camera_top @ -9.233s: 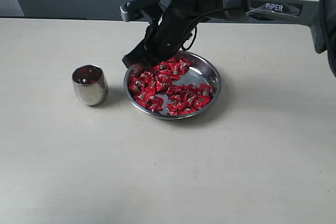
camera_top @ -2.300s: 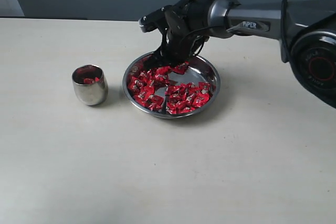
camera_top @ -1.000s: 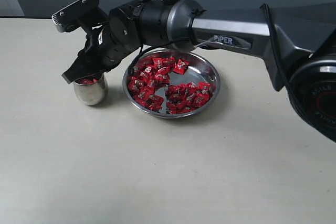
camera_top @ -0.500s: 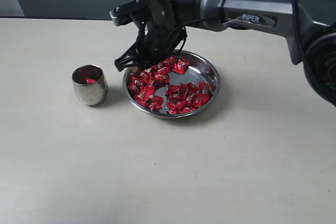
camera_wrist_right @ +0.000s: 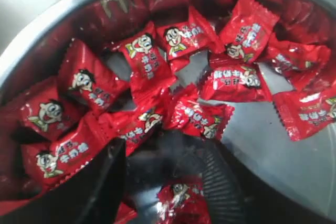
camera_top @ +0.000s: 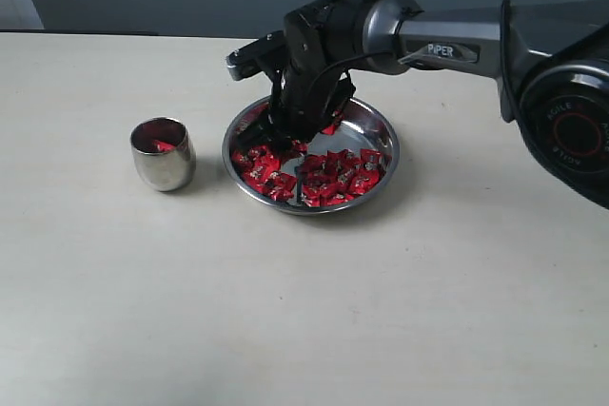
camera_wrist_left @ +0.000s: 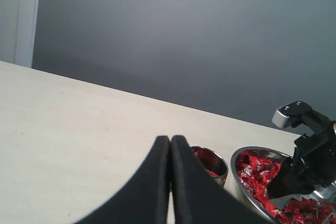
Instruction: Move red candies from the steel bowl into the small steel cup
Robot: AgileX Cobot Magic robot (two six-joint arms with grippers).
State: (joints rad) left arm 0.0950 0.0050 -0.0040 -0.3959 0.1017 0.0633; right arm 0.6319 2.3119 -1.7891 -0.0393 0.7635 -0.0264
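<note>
Two dark fingers [camera_wrist_right: 94, 192] of the right gripper [camera_wrist_right: 165, 153] stand partly open, with their tips lowered into the steel bowl [camera_wrist_right: 310, 171]. One of the red candies [camera_wrist_right: 178, 198] lies between the fingers; whether either pad touches it cannot be told. Just beyond the fingertips, more candies lie overlapping one another, reaching to the bowl's curved wall. To one side of the fingers, part of the bowl floor is bare.

In the exterior view, the right gripper [camera_top: 276, 135] points down over the bowl's [camera_top: 394, 145] side nearest the small steel cup [camera_top: 163, 157]. The cup stands upright on the table [camera_top: 285, 311], apart from the bowl, with red wrappers showing inside.

The left gripper [camera_wrist_left: 170, 139] has its fingers pressed flat together, holding nothing. Beyond its tips stand the cup [camera_wrist_left: 211, 162] and, further off, the bowl [camera_wrist_left: 236, 170].
</note>
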